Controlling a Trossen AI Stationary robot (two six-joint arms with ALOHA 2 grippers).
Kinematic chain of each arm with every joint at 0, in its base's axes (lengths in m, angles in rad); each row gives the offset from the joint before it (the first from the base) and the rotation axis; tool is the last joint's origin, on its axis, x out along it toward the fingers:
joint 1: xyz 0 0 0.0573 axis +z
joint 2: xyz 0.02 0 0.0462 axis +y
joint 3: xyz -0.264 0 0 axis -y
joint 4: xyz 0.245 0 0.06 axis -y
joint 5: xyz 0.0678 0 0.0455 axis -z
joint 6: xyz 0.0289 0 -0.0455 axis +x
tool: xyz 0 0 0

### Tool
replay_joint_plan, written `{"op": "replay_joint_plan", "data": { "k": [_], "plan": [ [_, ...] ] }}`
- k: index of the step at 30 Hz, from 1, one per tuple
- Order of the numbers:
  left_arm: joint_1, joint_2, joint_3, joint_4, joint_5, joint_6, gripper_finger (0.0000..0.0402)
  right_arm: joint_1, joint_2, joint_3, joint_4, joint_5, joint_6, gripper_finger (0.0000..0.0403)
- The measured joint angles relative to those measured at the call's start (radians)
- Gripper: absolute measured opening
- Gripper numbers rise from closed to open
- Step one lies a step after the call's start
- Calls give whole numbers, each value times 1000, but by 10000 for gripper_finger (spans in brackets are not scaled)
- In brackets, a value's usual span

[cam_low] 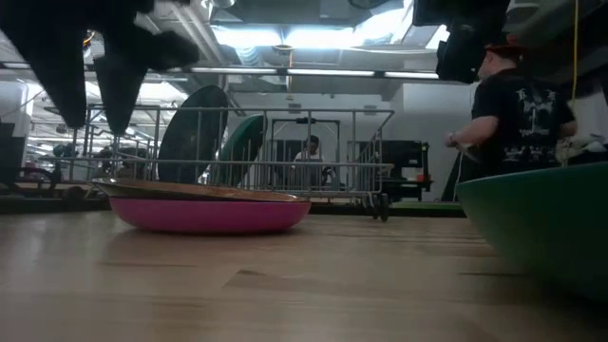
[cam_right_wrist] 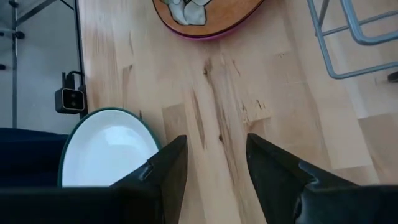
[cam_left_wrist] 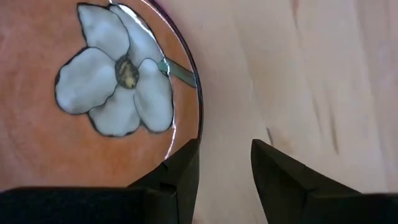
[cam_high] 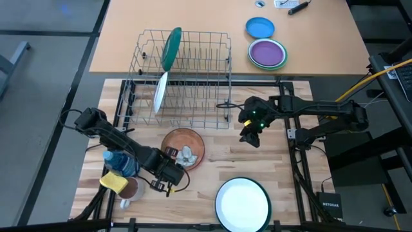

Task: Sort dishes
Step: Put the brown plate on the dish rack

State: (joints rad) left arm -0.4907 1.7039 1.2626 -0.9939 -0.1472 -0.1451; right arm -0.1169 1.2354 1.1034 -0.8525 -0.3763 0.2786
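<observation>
Your table (cam_high: 270, 164) is pale butcher-block wood, with a second tan table (cam_high: 212, 26) butted against its far edge; in the low view the room behind is a lit workshop, where a person in a dark shirt (cam_low: 513, 114) stands to the right. Count two dishes standing upright in the wire rack (cam_high: 193, 96) near the far edge: one green dish (cam_high: 171, 48) and one white dish (cam_high: 160, 91). One brown plate with a white flower (cam_high: 183, 147) lies flat near the middle, on top of a pink dish, and one large white green-rimmed plate (cam_high: 242, 203) sits at the near edge. On the tan table you have one bright-blue dish (cam_high: 259, 28) and one purple dish (cam_high: 267, 53). Your left end effector (cam_high: 168, 173) hovers just beside the brown plate's near rim, fingers parted and released. Your right end effector (cam_high: 250, 136) hangs over bare wood right of the rack, also released, gripping nothing.
</observation>
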Motion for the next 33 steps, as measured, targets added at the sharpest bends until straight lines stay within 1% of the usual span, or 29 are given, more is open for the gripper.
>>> {"op": "replay_joint_plan", "data": {
  "k": [2,5,8,16,21,27,30,33],
  "plan": [
    [0,0,-37,30,-21,9,134,0,0,0,2,1,6,168],
    [0,0,-84,68,-79,22,134,0,0,0,13,1,7,168],
    [1,0,-117,70,-120,22,134,0,0,0,30,1,16,168],
    [0,0,-197,132,-127,22,134,0,0,0,45,2,35,168],
    [1,0,-238,202,-167,22,134,0,0,0,45,19,35,168],
    [0,0,-242,206,-232,23,132,0,0,0,44,27,35,168],
    [1,0,-242,207,-241,23,111,0,0,0,44,27,39,168],
    [0,0,-242,218,-240,23,70,0,0,0,44,27,39,168]
  ]
}}
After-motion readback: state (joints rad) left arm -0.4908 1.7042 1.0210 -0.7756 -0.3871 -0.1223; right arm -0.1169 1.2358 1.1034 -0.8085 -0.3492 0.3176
